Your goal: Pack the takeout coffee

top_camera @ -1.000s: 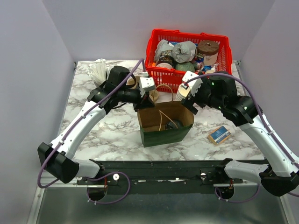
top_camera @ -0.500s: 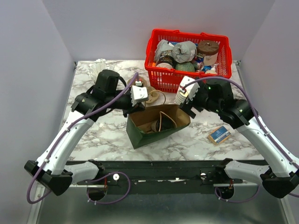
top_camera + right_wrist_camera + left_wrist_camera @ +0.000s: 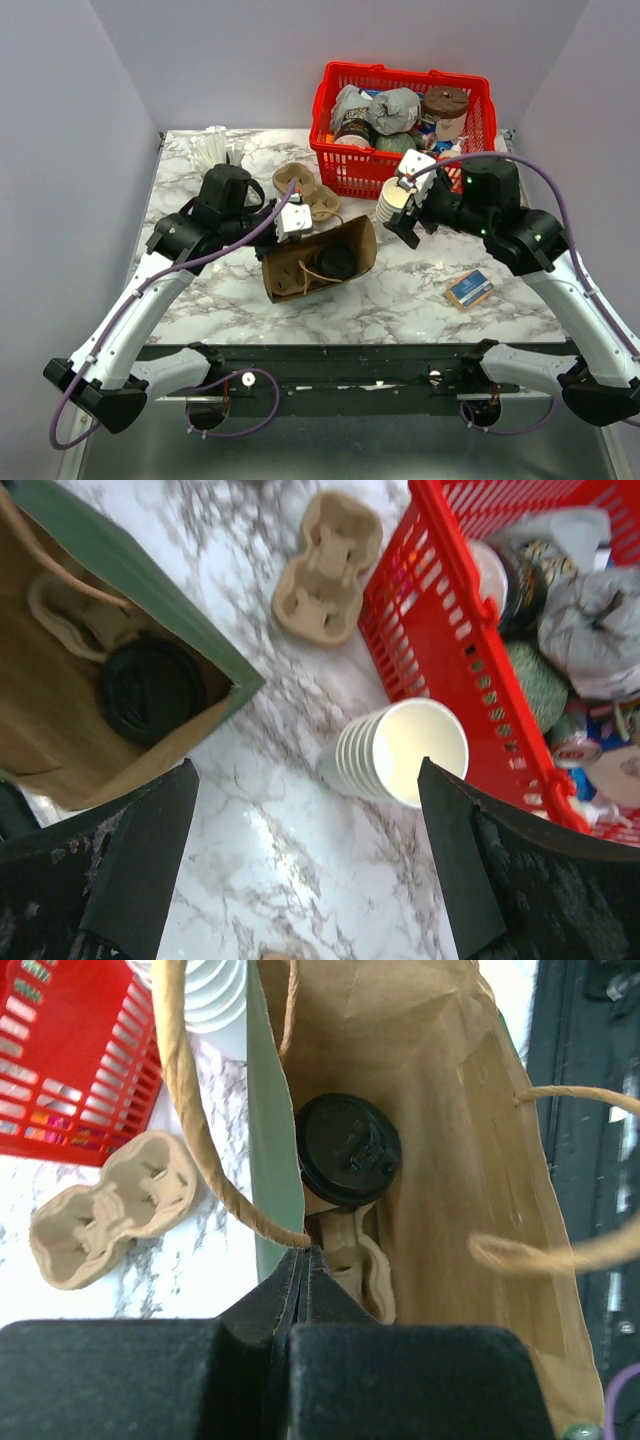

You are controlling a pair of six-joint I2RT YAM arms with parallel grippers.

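Brown paper bag (image 3: 358, 243) lies tipped, mouth facing up, with the lidded coffee cup (image 3: 337, 261) sitting inside. Left gripper (image 3: 305, 1258) is pinched tight on the bag's rim. Right gripper (image 3: 403, 198) hangs wide open over the cup stack (image 3: 400, 750), just beyond the mouth.

bag (image 3: 357, 238) tipped, cup (image 3: 336, 262) w/ lid inside

White marble-look table (image 3: 430, 300) with grey veins fills the middle of the top view. Plain pale grey walls box it in: back wall (image 3: 220, 60) far, left wall (image 3: 60, 180), right wall (image 3: 600, 90). Black rail (image 3: 350, 358) along the near edge. Grey metal sheet (image 3: 350, 450) nearest. Soft, even light.
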